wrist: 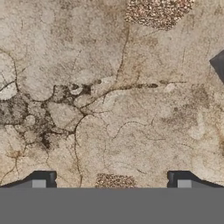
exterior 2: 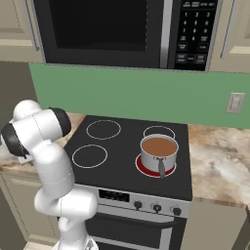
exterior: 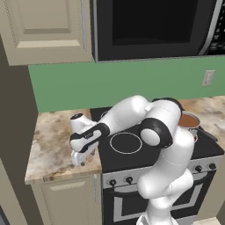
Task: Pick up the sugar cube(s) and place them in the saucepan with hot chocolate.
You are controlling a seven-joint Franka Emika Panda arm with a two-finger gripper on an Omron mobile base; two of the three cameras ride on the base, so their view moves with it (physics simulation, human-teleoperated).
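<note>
**Task progress.** We judge the task to be at its first pick. Neither cube has gone into the saucepan with hot chocolate [exterior 2: 158, 151], whose brown surface shows nothing floating on it. Both transfers remain to be done.

**Gripper.** The gripper [exterior: 80, 158] hangs low over the marbled counter [exterior: 48, 145], to the left of the stove [exterior 2: 122, 156]. In the hand view the jaws stand fully apart and hold nothing; the two dark tips flank a speckled brown-tan patch.

**Sugar cubes.** The hand view shows two speckled brown-tan patches on the stone. We take them to be the sugar cubes seen from above, though the mottled stone makes their edges hard to read.
- The near sugar cube [wrist: 114, 180] lies between the finger tips, roughly centred and touching neither.
- The far sugar cube [wrist: 157, 13] lies well apart from it, at the top edge of that view.

**Saucepan.** It stands upright on the near right ring of the stove, which glows red beneath it. Its dark handle points toward the near edge. It is well apart from the cubes, across the cooktop
</note>
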